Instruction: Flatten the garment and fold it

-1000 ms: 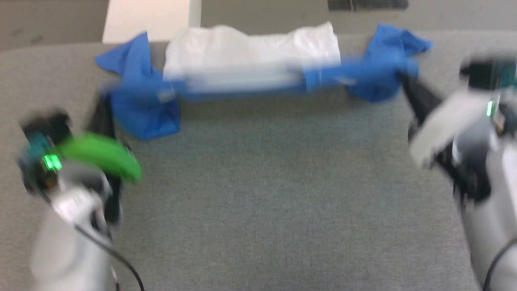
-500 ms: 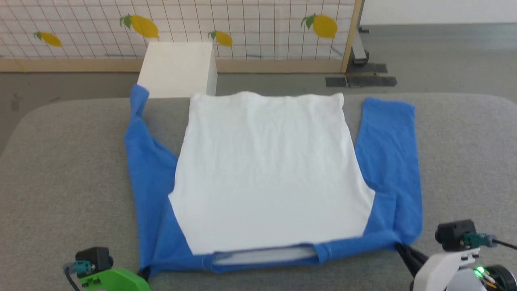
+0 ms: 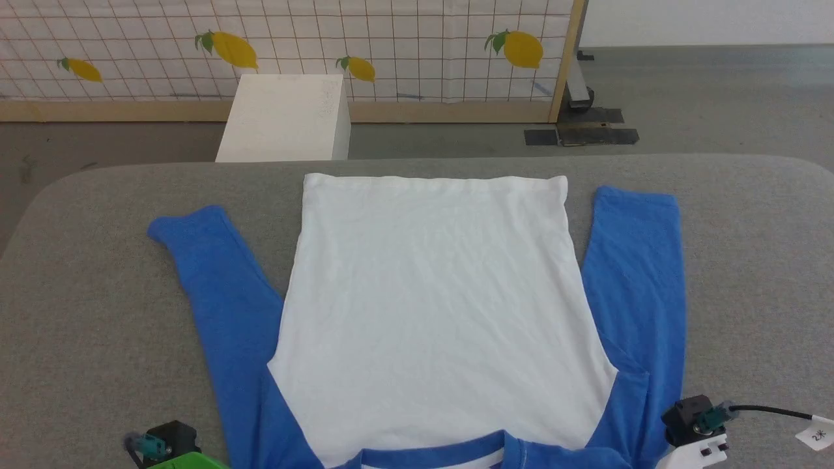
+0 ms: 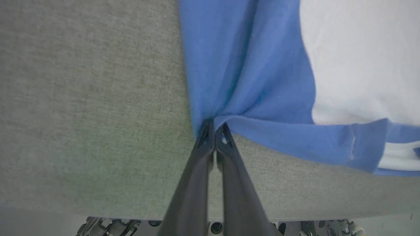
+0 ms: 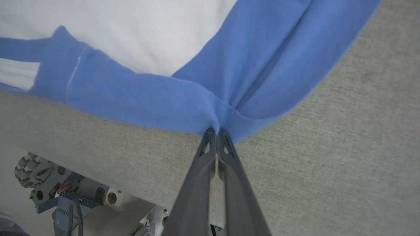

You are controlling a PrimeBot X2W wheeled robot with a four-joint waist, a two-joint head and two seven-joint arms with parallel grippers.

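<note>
The garment [image 3: 430, 306], white-bodied with bright blue long sleeves and neckband, lies spread flat on the grey table, hem far, neckband at the near edge. Both sleeves run alongside the body toward the far side. In the left wrist view my left gripper [image 4: 215, 127] is shut on the blue shoulder fabric [image 4: 236, 98] of the garment near the table's front edge. In the right wrist view my right gripper [image 5: 216, 131] is shut on the other blue shoulder [image 5: 229, 108]. In the head view the two wrist cameras show at the bottom corners; the fingertips are below the frame.
The grey padded table [image 3: 98, 312] has bare cloth on both sides of the garment. Behind it stand a white box [image 3: 287, 117] on the floor and a gridded screen with lemon prints [image 3: 391, 45]. My wheeled base [image 5: 49, 183] shows under the table's near edge.
The garment has come down from a bunched, lifted state to lie flat, drawn toward the near edge. Its left sleeve has dropped onto the table. The head camera has also shifted.
</note>
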